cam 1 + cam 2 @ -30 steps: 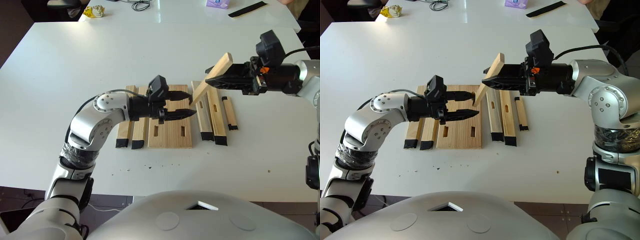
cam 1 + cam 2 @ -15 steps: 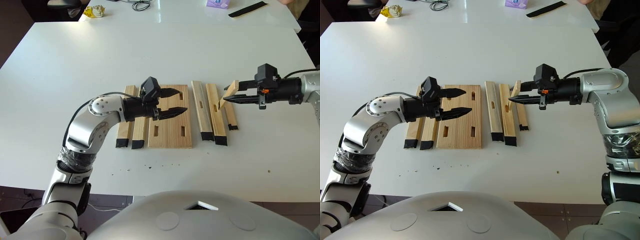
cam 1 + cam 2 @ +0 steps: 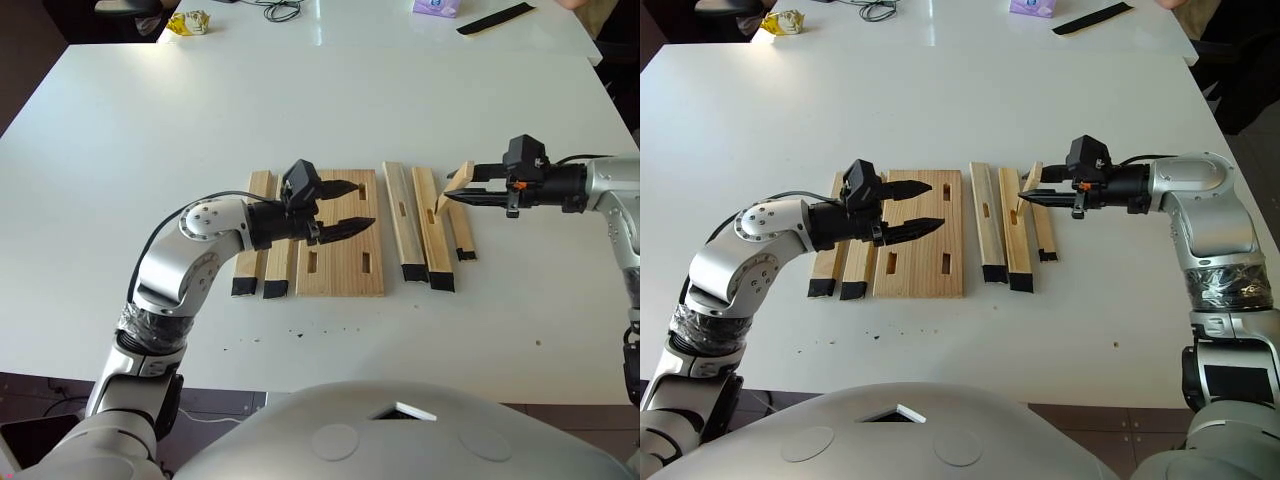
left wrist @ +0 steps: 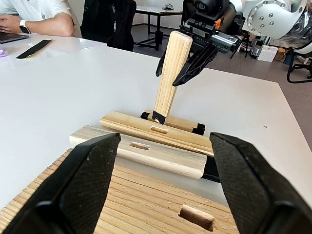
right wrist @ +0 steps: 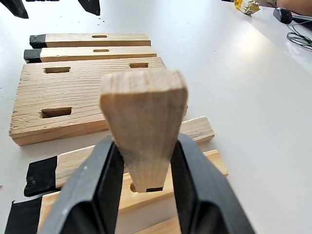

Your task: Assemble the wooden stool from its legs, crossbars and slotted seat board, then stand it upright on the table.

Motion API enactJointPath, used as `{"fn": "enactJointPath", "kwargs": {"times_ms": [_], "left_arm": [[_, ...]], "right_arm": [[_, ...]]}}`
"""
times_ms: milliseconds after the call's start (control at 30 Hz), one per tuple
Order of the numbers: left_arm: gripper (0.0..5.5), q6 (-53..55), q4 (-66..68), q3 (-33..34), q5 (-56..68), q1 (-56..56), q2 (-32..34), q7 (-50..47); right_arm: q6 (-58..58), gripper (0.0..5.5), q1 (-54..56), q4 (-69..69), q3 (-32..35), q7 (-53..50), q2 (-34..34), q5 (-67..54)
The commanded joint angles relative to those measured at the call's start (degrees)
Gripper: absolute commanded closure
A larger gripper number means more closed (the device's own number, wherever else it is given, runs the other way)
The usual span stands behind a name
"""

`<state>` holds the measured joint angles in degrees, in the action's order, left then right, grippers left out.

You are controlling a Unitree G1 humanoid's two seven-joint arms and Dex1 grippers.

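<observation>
Left legs (image 3: 262,240) flat on worktop (image 3: 150,120), touching seat board (image 3: 340,262). Left tool (image 3: 358,205) low over board, wide open, empty. Right legs (image 3: 415,225) flat, just right of board. Right tool (image 3: 452,190) clamped on tilted crossbar (image 5: 144,122), lower end at right legs. Second crossbar (image 3: 460,230) flat beside them

Bare table (image 3: 300,110) lies open around; tilted crossbar (image 3: 457,186) rises at right.
</observation>
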<state>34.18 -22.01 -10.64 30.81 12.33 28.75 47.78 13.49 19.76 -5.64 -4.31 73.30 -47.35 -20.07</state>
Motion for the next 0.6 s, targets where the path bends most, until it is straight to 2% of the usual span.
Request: {"fn": "enactJointPath", "kwargs": {"times_ms": [33,600], "left_arm": [[2.09,-0.12,-0.49,0.33,-0.25,-0.37,0.30,-0.11],[2.09,0.51,-1.10,0.40,0.33,-0.42,1.68,1.39]], "right_arm": [[-1.44,4.19,-0.23,-0.05,0.69,-0.09,0.94,0.21],[-6.50,4.19,-1.60,-0.13,-0.02,-0.18,2.43,2.41]]}}
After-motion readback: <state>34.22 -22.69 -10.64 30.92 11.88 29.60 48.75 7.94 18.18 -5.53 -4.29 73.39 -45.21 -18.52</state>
